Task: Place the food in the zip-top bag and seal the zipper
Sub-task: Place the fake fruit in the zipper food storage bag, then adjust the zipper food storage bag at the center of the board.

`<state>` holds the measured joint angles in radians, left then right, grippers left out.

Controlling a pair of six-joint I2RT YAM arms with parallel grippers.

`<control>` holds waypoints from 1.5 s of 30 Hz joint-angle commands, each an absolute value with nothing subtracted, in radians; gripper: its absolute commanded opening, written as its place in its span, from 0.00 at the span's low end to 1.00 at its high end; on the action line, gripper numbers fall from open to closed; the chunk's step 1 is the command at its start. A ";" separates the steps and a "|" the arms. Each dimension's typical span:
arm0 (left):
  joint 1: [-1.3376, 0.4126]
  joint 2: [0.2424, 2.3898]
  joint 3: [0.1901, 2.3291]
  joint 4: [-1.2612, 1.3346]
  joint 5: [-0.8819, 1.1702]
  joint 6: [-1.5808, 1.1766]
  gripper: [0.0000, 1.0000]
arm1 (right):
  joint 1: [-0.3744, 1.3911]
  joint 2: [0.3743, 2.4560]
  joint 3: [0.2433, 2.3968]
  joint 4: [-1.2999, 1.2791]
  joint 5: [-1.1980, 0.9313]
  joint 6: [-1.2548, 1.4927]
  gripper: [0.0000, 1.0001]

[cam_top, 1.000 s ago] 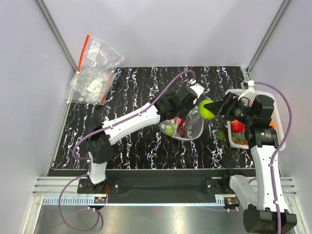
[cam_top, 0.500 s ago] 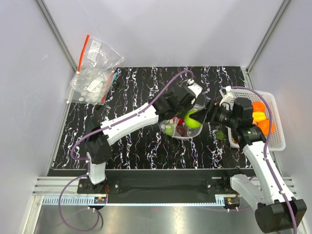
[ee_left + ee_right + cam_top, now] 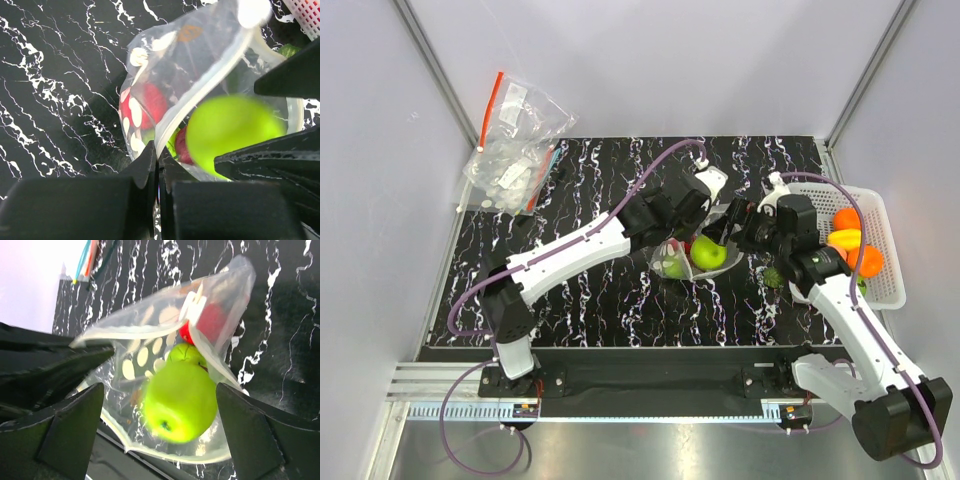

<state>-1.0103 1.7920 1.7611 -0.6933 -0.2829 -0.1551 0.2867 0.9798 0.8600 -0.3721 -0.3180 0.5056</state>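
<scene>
The dotted zip-top bag [image 3: 682, 264] lies at mid-table, its mouth held up and open. My left gripper [image 3: 706, 212] is shut on the pale zipper rim [image 3: 200, 95], pinched at its fingertips [image 3: 159, 160]. A green apple [image 3: 709, 252] sits in the bag's mouth, blurred, between my right gripper's [image 3: 731, 232] spread fingers and touching neither. In the right wrist view the apple [image 3: 180, 400] hangs just inside the rim, with a smaller green piece [image 3: 185, 352] and a red piece [image 3: 210, 322] deeper inside. The right gripper [image 3: 160, 425] is open.
A white basket [image 3: 892, 292] at the right edge holds orange [image 3: 847, 218] and yellow [image 3: 845, 238] food. A small green piece [image 3: 773, 275] lies on the table beside it. A clear bag with a red strip [image 3: 515, 145] leans at the back left.
My right gripper carried the green apple left and down into the bag's mouth and opened wider. The apple is now loose inside the rim. My left gripper kept hold of the bag.
</scene>
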 commanded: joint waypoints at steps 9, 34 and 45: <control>-1.006 1.747 1.756 -0.658 -0.268 -0.160 0.02 | 0.304 0.882 0.928 -0.483 -0.301 0.506 0.80; -0.999 1.715 1.732 -0.673 -0.314 -0.166 0.02 | 0.337 0.805 0.635 -0.465 -0.288 0.664 0.51; -0.997 1.738 1.804 -0.753 -0.377 -0.144 0.02 | 0.347 0.911 0.814 -0.480 -0.457 0.799 0.00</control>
